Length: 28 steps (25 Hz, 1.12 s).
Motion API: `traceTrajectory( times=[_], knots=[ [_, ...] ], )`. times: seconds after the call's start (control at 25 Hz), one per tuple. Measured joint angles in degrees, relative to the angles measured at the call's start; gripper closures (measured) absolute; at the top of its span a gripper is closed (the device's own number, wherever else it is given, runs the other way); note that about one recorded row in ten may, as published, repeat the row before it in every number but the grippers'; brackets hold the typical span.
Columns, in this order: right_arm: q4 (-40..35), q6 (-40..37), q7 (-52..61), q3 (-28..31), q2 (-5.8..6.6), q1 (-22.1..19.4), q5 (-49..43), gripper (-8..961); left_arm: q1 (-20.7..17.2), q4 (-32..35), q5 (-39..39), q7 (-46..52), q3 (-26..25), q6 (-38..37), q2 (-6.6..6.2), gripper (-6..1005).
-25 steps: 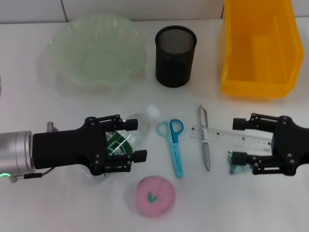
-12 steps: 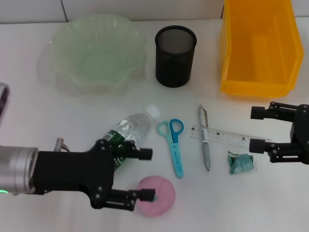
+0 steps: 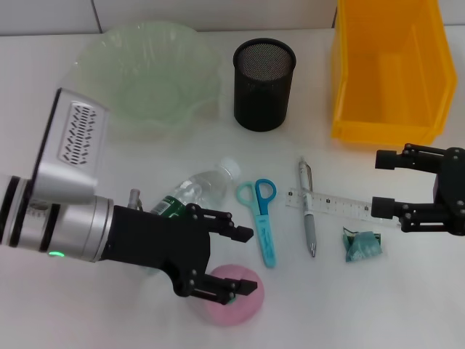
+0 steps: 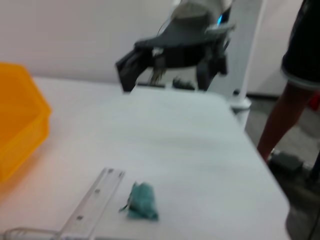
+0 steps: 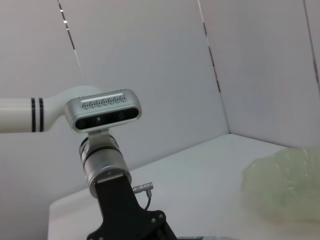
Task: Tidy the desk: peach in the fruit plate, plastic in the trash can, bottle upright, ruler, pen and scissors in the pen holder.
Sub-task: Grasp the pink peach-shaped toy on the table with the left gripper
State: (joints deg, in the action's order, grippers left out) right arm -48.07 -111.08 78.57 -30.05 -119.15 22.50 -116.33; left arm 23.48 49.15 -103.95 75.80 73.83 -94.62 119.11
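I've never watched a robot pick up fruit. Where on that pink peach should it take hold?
Probably across the peach's round middle, coming down from above. It sits free on the table with clear space on both sides. The left gripper is open and already partly over it; the right gripper hangs open by the ruler.

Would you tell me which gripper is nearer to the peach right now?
Left. The left gripper is open right at the peach, its lower finger over the fruit. The right gripper is open far across the desk, above the plastic.

No text can be read; the ruler [image 3: 347, 206] shows tick marks and the bottle [image 3: 190, 192] label is illegible
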Motion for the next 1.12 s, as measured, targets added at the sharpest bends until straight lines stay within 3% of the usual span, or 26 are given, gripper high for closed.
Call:
traceTrajectory(
  times=[0.04,0.4,0.92,1.12],
  knots=[
    [0.00,0.00,0.00,0.00,0.00,0.00,0.00,125,0.21,2.39,-1.25,1.54,4.09,6.66,-0.23,249],
    [0.67,1.05,0.03,-0.01,-0.03,0.77,0.06,126,3.03,1.56,-5.92,4.70,5.42,8.57,-0.10,263],
    [1.56,1.05,0.15,0.09,0.03,1.31,0.06,126,2.92,4.08,-11.29,5.72,11.17,10.83,-0.16,264],
    [1.58,0.58,0.40,0.12,0.00,0.88,0.06,126,1.44,7.21,-11.09,5.93,12.31,11.35,-0.11,381]
  ],
)
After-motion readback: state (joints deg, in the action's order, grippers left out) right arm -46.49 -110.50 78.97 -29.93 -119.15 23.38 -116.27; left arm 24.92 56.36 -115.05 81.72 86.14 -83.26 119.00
